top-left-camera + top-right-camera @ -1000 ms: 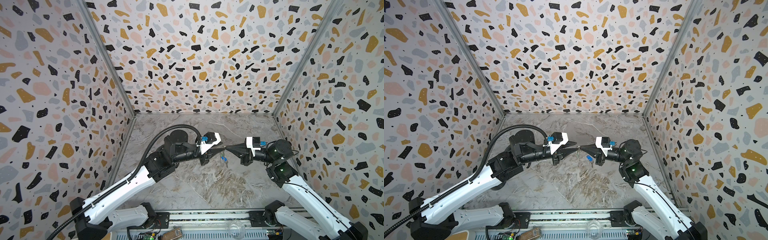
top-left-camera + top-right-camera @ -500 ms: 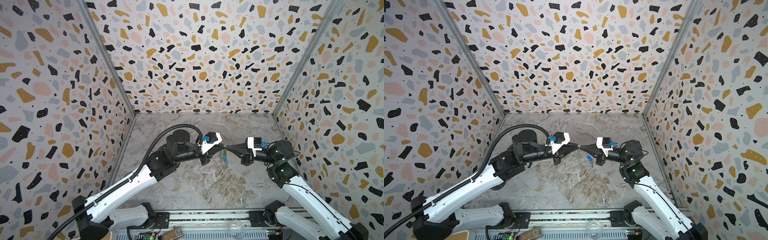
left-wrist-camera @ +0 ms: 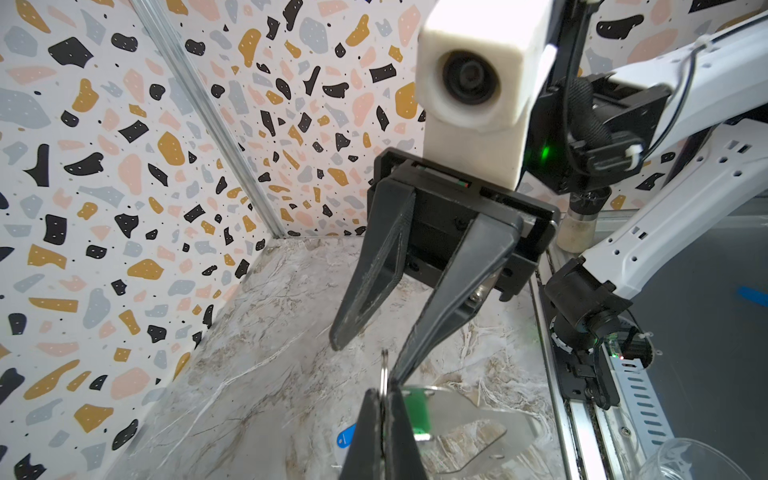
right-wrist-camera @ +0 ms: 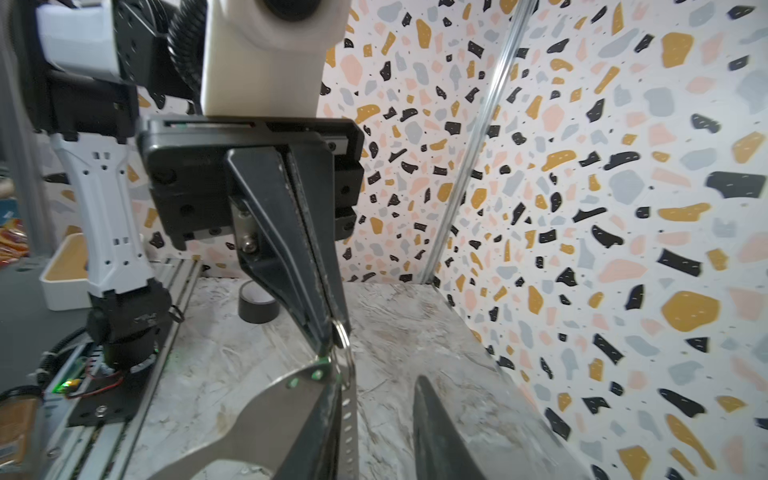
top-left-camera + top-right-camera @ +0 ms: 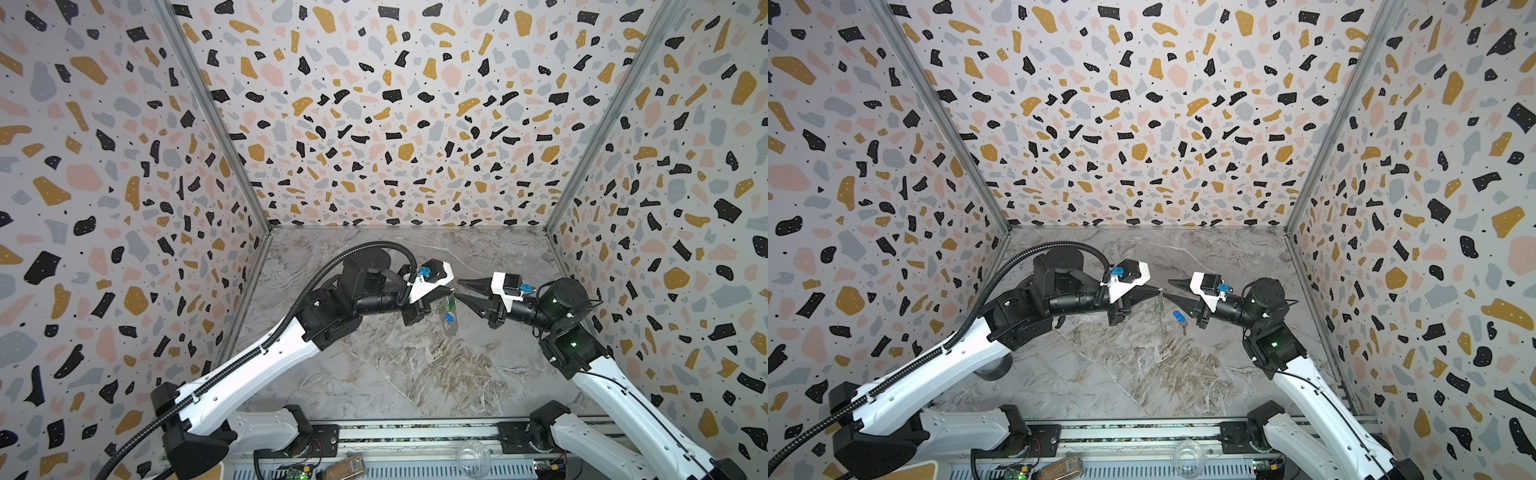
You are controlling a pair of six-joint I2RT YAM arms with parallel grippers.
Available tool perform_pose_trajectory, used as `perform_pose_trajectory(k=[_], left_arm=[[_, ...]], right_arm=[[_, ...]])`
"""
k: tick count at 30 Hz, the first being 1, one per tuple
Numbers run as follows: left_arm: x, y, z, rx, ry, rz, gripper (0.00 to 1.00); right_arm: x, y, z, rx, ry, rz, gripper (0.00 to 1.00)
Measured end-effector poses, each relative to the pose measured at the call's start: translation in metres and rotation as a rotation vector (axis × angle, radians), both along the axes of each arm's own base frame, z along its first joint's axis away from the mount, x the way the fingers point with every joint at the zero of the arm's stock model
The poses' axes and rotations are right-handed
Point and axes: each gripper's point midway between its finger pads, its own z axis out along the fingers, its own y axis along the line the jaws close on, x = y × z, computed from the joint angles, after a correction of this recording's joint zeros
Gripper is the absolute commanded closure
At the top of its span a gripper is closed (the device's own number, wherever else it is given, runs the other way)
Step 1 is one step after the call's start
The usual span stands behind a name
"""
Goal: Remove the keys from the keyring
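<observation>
The left gripper (image 3: 383, 394) is clenching tight on the thin metal ring link (image 3: 384, 368) of the flat grey-beige strap keyring (image 3: 469, 415), and it's dangling in the air over the middle of the grey marbled table (image 5: 415, 374). The small dark key with the green oblong tag (image 3: 419, 409) is hanging there with it. The right gripper (image 5: 456, 289) is standing released, with 1 fingertip (image 3: 401, 370) right beside the ring. The key with the blue oblong tag (image 5: 1179, 317) is lying on the table just below.

Three terrazzo-pattern walls (image 5: 395, 124) enclose the cell, joined by aluminium corner posts (image 5: 220, 124). The floor (image 5: 415, 374) is grey marble-pattern sheet. A metal rail (image 5: 415, 436) spans the lower frame edge.
</observation>
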Motion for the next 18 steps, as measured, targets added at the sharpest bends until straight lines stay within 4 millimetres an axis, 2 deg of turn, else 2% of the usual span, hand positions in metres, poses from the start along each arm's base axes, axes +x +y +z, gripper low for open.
perform_pose_trajectory(k=[4, 7, 11, 18], left_arm=[[0.009, 0.001, 0.005, 0.094, -0.022, 0.019, 1.00], [0.013, 0.002, 0.003, 0.158, -0.027, 0.027, 1.00], [0.016, 0.004, -0.008, 0.242, -0.015, 0.033, 1.00], [0.015, 0.001, -0.028, 0.351, 0.002, 0.017, 1.00]], right_arm=[[0.000, -0.006, 0.008, -0.027, -0.051, -0.047, 0.70], [-0.001, -0.006, 0.005, -0.045, -0.065, -0.053, 0.74], [-0.001, -0.002, -0.001, -0.066, -0.056, -0.043, 0.79], [-0.004, 0.012, -0.011, -0.086, -0.036, 0.002, 0.79]])
